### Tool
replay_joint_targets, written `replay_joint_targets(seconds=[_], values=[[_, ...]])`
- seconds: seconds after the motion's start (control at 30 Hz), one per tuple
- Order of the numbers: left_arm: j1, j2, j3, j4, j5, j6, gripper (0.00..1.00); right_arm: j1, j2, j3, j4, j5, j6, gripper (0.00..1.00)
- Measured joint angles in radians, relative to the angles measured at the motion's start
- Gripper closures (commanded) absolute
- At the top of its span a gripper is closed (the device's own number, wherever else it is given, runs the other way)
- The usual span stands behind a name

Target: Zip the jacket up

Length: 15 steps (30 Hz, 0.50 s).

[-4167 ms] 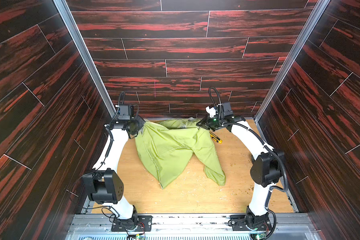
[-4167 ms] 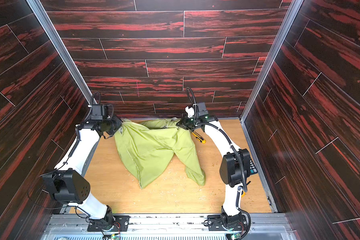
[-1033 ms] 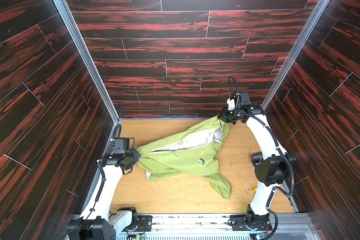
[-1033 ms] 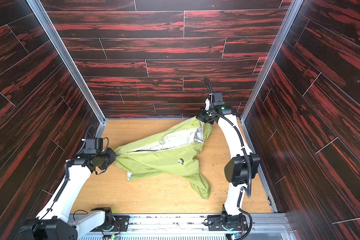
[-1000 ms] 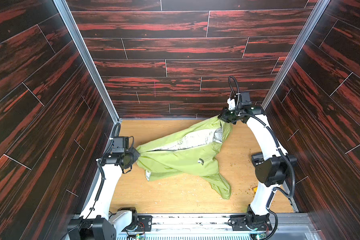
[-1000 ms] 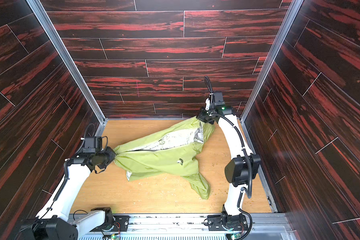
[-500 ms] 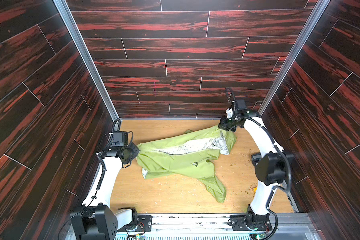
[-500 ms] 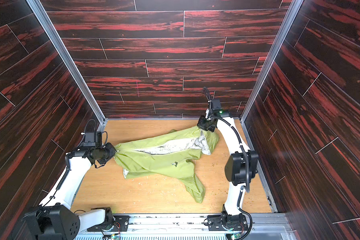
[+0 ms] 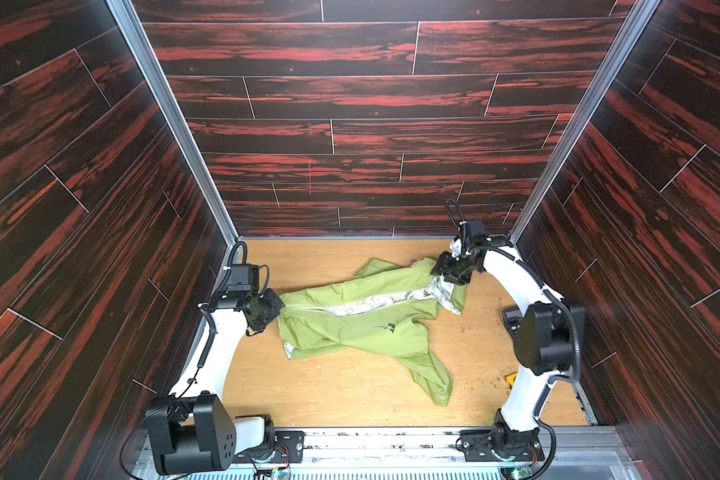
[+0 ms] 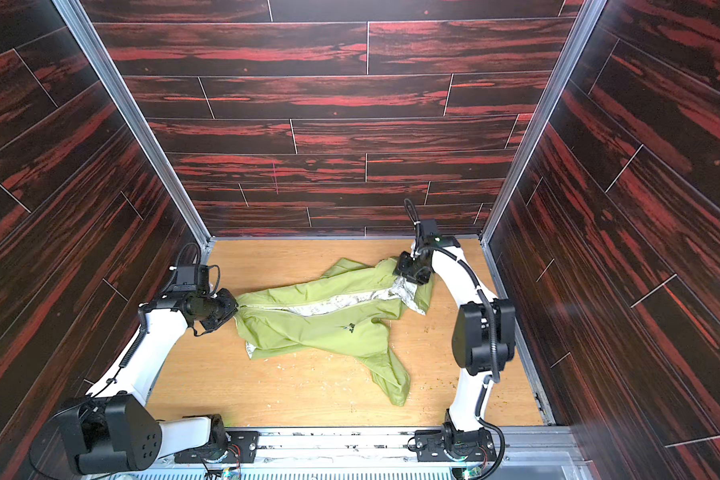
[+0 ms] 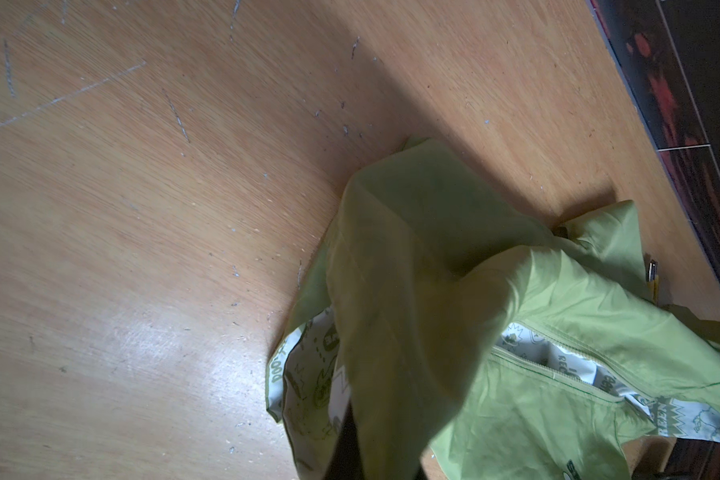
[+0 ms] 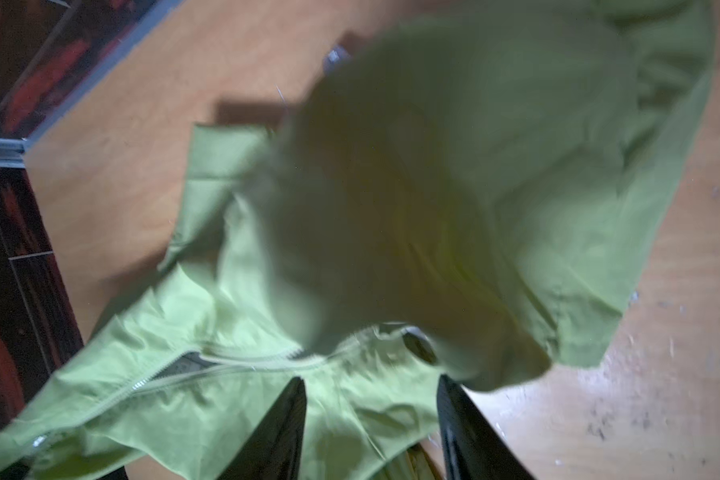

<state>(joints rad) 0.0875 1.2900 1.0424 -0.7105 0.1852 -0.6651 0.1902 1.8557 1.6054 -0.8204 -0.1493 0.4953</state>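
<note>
Zip (image 12: 246, 362) mostly undone, lining (image 9: 371, 305) showing.
Jacket (image 9: 362, 332) lies across table (image 9: 350, 399); L gripper (image 9: 281, 306) clamps its left-edge end, R gripper (image 12: 371, 380) jaws apart near far-right corner.

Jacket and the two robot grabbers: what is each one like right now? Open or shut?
jacket: lying crumpled on the table, front open along the middle, white lining showing.
left gripper: jaws shut on the jacket's edge.
right gripper: jaws open, right over the jacket's other end.
</note>
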Motion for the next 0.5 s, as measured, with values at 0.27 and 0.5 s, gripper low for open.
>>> replay_joint_targets(seconds=[0.27,0.5], values=[[0.0,0.0,-0.013,0.0,0.036,-0.002,1.0,0.0,-0.041,-0.195,0.071,-0.013,0.011,0.47],[0.002,-0.005,-0.026,0.001,0.058,-0.005,1.0,0.0,0.024,-0.194,0.154,-0.041,0.031,0.5]])
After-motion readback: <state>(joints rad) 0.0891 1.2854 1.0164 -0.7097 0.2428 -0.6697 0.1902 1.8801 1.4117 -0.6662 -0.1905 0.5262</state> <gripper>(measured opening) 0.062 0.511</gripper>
